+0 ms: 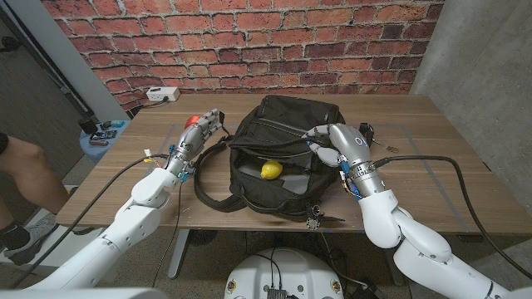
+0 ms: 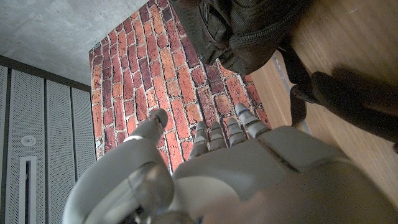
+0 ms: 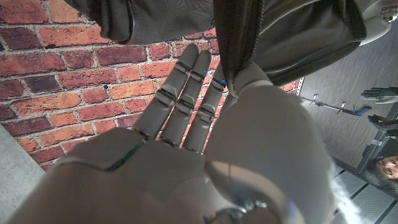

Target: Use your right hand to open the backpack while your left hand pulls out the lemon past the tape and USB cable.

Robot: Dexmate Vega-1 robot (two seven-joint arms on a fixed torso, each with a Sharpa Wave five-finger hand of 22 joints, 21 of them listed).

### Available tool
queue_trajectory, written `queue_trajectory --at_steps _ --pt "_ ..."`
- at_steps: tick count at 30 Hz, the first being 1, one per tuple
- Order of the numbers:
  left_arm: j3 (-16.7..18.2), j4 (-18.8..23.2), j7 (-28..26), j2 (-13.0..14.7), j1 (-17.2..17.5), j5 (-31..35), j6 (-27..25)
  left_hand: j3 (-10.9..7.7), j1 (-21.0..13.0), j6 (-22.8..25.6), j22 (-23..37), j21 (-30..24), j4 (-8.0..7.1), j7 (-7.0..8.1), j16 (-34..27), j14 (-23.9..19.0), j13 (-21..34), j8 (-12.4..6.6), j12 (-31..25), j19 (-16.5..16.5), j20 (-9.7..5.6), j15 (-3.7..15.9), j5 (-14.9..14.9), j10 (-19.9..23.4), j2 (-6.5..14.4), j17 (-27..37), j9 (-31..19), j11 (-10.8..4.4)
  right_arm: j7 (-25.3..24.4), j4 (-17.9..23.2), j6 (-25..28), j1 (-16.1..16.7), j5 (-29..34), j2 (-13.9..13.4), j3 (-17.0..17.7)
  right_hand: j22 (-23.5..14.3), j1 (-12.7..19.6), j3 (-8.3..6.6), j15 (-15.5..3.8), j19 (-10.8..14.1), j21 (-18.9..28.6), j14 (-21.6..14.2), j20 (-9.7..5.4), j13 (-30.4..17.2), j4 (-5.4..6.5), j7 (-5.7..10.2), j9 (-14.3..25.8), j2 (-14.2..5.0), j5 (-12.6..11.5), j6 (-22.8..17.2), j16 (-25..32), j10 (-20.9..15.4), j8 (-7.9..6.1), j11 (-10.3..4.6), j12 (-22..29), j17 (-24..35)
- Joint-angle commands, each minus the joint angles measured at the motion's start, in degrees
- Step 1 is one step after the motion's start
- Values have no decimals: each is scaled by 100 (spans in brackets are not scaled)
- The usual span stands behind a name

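The black backpack (image 1: 274, 158) lies in the middle of the table with its top unzipped and gaping. A yellow lemon (image 1: 271, 169) sits inside the opening. My right hand (image 1: 334, 143) grips the right side of the opening's rim. In the right wrist view the zipper edge (image 3: 227, 59) runs between the thumb and the fingers (image 3: 186, 93). My left hand (image 1: 202, 131) hovers just left of the backpack (image 2: 249, 31), fingers (image 2: 214, 134) stretched out and holding nothing. A small orange-red thing (image 1: 192, 120) shows behind it.
A white power strip (image 1: 163, 95) lies at the table's back left corner. Small dark items (image 1: 371, 134) sit behind my right hand. A backpack strap (image 1: 212, 198) loops toward the front edge. A person's leg (image 1: 21, 162) is at the far left, off the table.
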State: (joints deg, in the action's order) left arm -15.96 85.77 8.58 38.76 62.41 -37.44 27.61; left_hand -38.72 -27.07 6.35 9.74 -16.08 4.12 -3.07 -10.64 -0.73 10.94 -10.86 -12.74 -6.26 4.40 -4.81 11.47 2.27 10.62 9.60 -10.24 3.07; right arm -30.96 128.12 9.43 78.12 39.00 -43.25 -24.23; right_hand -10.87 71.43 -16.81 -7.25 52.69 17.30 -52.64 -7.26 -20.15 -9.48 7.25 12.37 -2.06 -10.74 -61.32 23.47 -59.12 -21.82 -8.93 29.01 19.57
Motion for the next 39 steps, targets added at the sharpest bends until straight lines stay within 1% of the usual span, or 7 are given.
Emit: queue_trajectory --at_steps 1,11,18,23,26,27,39 --pt "51 329 -111 174 257 158 58 -18 -81 94 31 31 39 -9 -32 -50 6 -61 -34 -67 13 -17 49 61 -8 12 -11 7 185 -92 -1 -200 -393 120 86 -14 77 28 -659 40 32 -74 -321 -31 11 -21 26 -7 -6 -19 0 -74 -8 16 42 21" --pt "186 724 -360 285 463 160 -88 -19 -114 131 32 41 76 -2 -27 -77 7 -58 -32 -101 12 -11 55 87 -7 13 -13 10 409 -46 162 -422 -659 191 137 -14 110 52 -658 20 33 -90 -316 -51 16 -28 24 -13 -10 0 -11 -57 11 11 40 30" --pt "282 1008 -593 360 609 277 -187 -17 -135 137 33 54 98 -6 -21 -85 8 -48 -28 -110 17 -9 58 95 -6 14 -14 1 653 5 224 -611 -850 143 171 -14 131 71 -657 12 38 -107 -316 -62 22 -46 23 -24 -14 -6 -11 -58 18 10 42 47" --pt "336 1220 -587 505 748 260 -324 -16 -161 185 34 70 122 0 -30 -138 10 -53 -40 -123 20 -4 63 149 -1 16 -16 -10 760 40 308 -693 -987 143 194 -15 147 91 -656 -8 37 -120 -315 -76 30 -47 22 -34 -18 -19 -12 -56 20 11 45 60" --pt "366 1368 -596 573 851 270 -367 -16 -175 203 34 78 133 -5 -33 -161 12 -52 -44 -129 20 -9 65 174 3 17 -17 -13 759 88 408 -694 -1035 173 211 -14 163 103 -657 -16 38 -122 -308 -80 28 -49 22 -33 -23 -21 -15 -56 24 9 45 68" --pt "373 1418 -604 590 883 278 -381 -15 -184 205 35 83 140 -3 -31 -167 13 -48 -46 -133 21 -15 67 186 5 18 -17 -59 758 101 408 -688 -1039 154 218 -14 167 106 -657 -16 39 -120 -308 -78 28 -45 22 -35 -24 -17 -18 -55 27 8 43 68" --pt "582 1945 -796 773 1422 394 -423 -8 -217 259 37 99 165 8 -35 -216 17 -50 -46 -165 25 -4 72 222 8 22 -20 -25 668 189 506 -588 -1228 133 324 -14 206 141 -656 -25 48 -128 -302 -87 34 -63 22 -47 -37 -6 -26 -55 45 15 39 92"
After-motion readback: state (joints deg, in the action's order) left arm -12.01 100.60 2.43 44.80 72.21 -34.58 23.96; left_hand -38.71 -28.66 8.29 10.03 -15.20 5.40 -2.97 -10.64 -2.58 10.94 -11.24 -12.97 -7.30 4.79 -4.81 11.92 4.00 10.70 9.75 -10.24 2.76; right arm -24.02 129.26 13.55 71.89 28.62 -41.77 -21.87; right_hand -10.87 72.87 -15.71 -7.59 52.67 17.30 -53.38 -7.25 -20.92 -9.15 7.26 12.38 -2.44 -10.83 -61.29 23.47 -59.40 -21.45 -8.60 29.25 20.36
